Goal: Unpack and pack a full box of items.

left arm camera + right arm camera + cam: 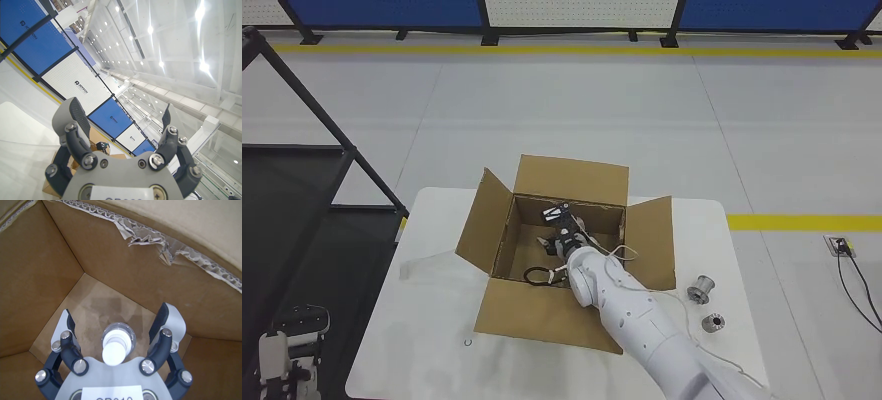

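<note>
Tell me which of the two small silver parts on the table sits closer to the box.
The far silver part, just off a side flap of the box. The near silver part lies closer to the robot, farther from the cardboard.

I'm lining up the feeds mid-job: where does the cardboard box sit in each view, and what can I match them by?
Top view: cardboard box, flaps open, in the middle of the white table.
Left wrist view: a brown corner behind the left gripper.
Right wrist view: its inner walls surround the right gripper.
Shared landmark: the right gripper inside the box; in the left wrist view, likely the dark piece above the cardboard.
</note>
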You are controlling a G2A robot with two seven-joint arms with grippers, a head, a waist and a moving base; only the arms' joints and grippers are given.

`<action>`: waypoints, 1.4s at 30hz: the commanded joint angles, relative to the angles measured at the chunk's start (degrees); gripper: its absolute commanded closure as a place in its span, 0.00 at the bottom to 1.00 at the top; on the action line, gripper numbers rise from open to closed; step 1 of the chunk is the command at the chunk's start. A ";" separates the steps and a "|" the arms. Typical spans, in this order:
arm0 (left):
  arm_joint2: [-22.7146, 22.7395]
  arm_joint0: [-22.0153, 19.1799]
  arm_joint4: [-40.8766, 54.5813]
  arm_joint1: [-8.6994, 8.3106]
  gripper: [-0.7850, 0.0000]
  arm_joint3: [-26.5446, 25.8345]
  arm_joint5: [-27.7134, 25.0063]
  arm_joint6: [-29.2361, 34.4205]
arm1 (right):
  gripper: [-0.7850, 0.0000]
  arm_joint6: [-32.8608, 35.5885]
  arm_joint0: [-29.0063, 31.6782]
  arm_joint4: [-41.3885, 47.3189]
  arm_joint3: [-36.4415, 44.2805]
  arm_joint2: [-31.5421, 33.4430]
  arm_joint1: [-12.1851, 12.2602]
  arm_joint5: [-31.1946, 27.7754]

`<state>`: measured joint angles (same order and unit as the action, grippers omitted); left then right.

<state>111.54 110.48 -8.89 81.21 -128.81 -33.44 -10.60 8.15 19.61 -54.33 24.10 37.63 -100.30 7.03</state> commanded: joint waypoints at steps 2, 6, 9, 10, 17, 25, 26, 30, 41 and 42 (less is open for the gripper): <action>0.00 0.00 0.00 0.00 0.00 0.00 0.00 0.00 | 0.00 -0.95 0.91 -1.21 2.07 0.71 0.64 0.61; 0.00 0.00 0.00 0.00 0.00 0.00 0.00 0.00 | 0.00 -3.82 2.91 -3.63 7.03 2.34 2.12 2.92; 0.00 0.00 0.00 0.00 0.00 0.00 0.00 0.00 | 0.00 -7.06 6.24 -6.68 14.55 4.75 4.37 3.37; 0.00 0.00 0.00 0.00 0.00 0.00 0.00 0.00 | 0.00 -7.60 7.37 -7.65 16.90 5.51 5.05 3.41; 0.00 0.00 0.00 0.00 0.00 0.00 0.00 0.00 | 0.00 -0.56 28.53 -24.67 56.79 17.40 13.39 1.67; 0.00 0.00 0.00 0.00 0.00 0.00 0.00 0.00 | 0.00 3.90 43.96 -31.68 79.91 25.25 16.72 -6.06; 0.00 0.00 0.00 0.00 0.00 0.00 0.00 0.00 | 0.00 3.90 43.96 -31.68 79.91 25.25 16.72 -6.06; 0.00 0.00 0.00 0.00 0.00 0.00 0.00 0.00 | 0.00 3.90 43.96 -31.68 79.91 25.25 16.72 -6.06; 0.00 0.00 0.00 0.00 0.00 0.00 0.00 0.00 | 0.00 0.98 46.54 -32.83 84.14 28.29 17.29 -6.83; 0.00 0.00 0.00 0.00 0.00 0.00 0.00 0.00 | 0.00 0.32 48.06 -33.25 86.07 30.11 17.58 -6.86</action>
<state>111.54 110.48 -8.89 81.21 -128.81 -33.44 -10.60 9.47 65.83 -87.22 107.64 65.39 -83.06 0.17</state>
